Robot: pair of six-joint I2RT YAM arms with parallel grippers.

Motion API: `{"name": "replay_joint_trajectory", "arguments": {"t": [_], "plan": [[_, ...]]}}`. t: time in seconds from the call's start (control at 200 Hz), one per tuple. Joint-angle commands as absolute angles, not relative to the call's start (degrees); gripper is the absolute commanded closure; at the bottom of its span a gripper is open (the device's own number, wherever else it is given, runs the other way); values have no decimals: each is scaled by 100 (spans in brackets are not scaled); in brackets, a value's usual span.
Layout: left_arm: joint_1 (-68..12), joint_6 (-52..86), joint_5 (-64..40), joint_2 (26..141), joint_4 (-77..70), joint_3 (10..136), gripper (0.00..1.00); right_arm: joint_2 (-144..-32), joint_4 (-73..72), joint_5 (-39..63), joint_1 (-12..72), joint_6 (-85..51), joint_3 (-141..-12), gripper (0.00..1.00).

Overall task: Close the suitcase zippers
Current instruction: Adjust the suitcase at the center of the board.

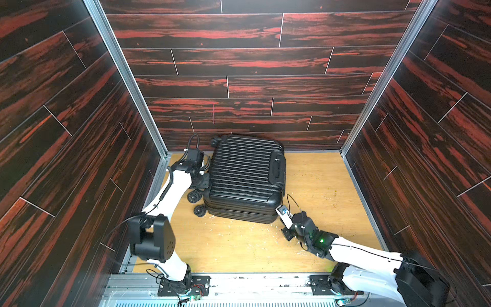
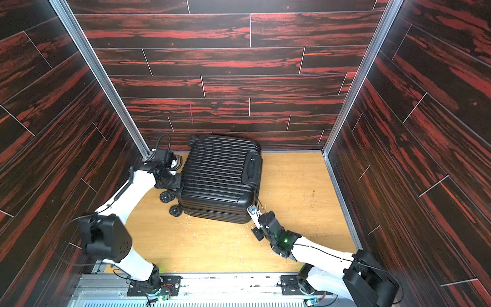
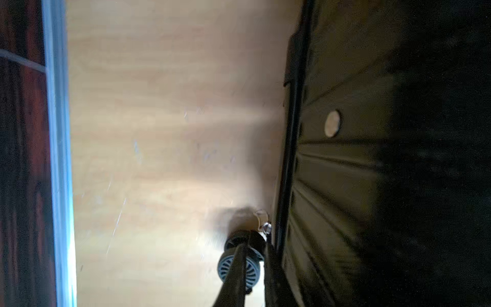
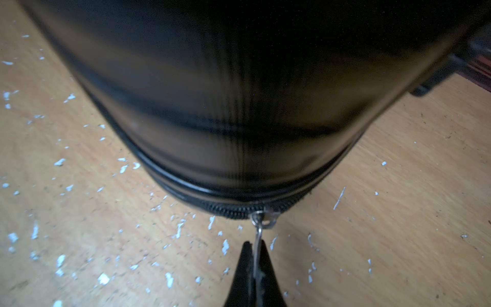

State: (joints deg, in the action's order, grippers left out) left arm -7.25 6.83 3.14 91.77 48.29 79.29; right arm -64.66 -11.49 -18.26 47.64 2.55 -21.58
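Dark wood-grain walls [image 1: 239, 61] box in a tan counter [image 1: 239, 247]. Both top views lose the left fingers [image 3: 239, 271] against the suitcase's wheel end. Their wrist view shows them narrowly parted beside a wheel [image 3: 225, 267], though I cannot tell whether they grip anything. The black suitcase [image 1: 244, 175] lies flat by the back wall. Only the right wrist view shows the right fingers [image 4: 243, 265] pinching a silver zipper pull [image 4: 257, 234].

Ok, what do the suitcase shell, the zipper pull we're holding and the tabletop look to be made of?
Suitcase: probably hard moulded plastic, black and semi-gloss; its ribs catch highlights. Zipper pull, pinched in the right end effector: thin bright metal, judging by the silvery glint. Table: light wood or wood-look laminate, matte, with visible grain and pale flecks.
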Motion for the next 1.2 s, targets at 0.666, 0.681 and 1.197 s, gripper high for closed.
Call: {"name": "replay_joint_trajectory", "arguments": {"t": [0.666,0.681,1.197], "plan": [[-1002,638,300,5299,4240,5923,31,-7971,-2628,245,3894,763,-3235,100],[-1005,581,91,5226,4125,5885,30,-7982,-2632,238,3895,757,-3234,100],[-3172,-2344,-1342,6169,3527,6482,17,-7893,-2536,230,3894,713,-3155,100]]}}
